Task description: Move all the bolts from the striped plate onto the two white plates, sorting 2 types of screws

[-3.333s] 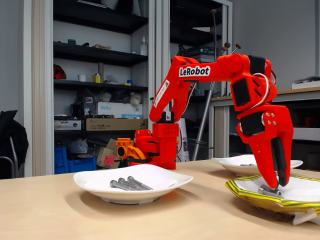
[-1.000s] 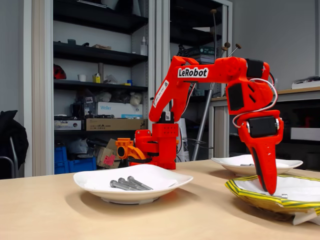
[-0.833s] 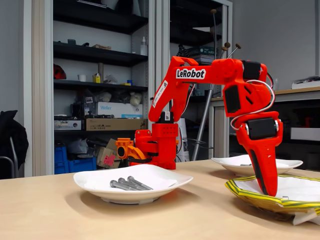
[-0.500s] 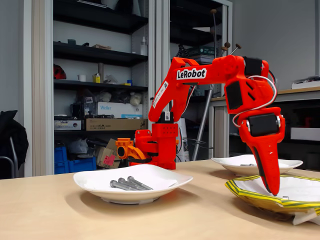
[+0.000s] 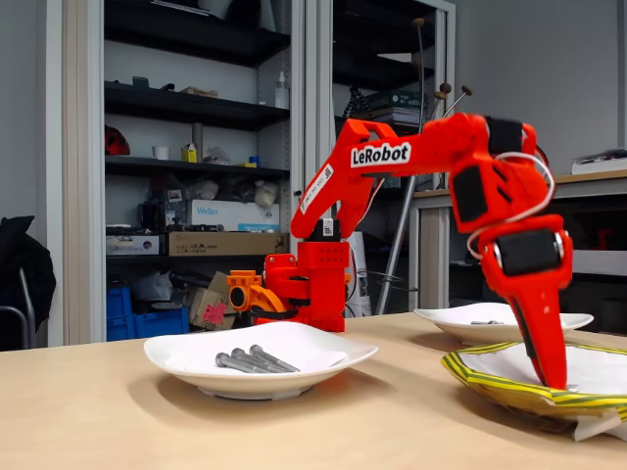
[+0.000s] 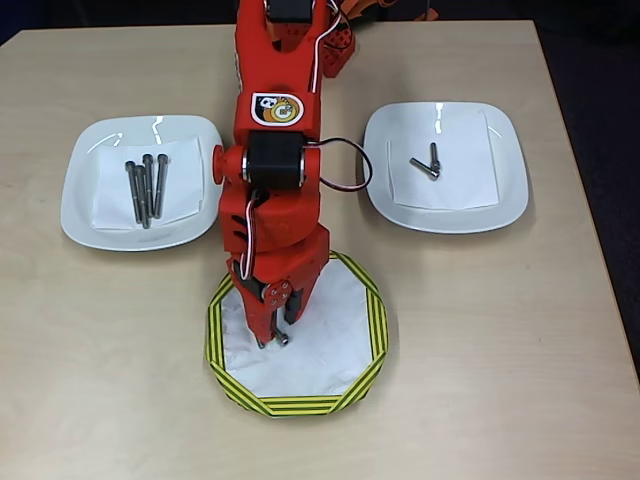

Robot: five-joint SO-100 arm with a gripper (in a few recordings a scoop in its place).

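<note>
The gripper stood over the striped plate near the desk's front edge, tips down on the left part of its white inside; a small short bolt lay just beside the tips, seemingly the last one on that plate; the fingers looked nearly together with only a slim gap, and whether they had hold of the bolt I could not tell.

To do this pick well, I judged the fingers should straddle the bolt's shaft squarely and press to the plate before closing, since so small a piece could roll or squirt aside on the slick liner; a straight lift before swinging would keep it from clipping the raised rim; being stubby, it likely belonged on the right white plate in the overhead view, where two short bolts lay touching, while the left white plate held four long bolts side by side.

In the fixed view the arm reached out from its base with the upper links roughly level, then bent sharply at the wrist so that the gripper pointed almost straight down into the striped plate.
</note>
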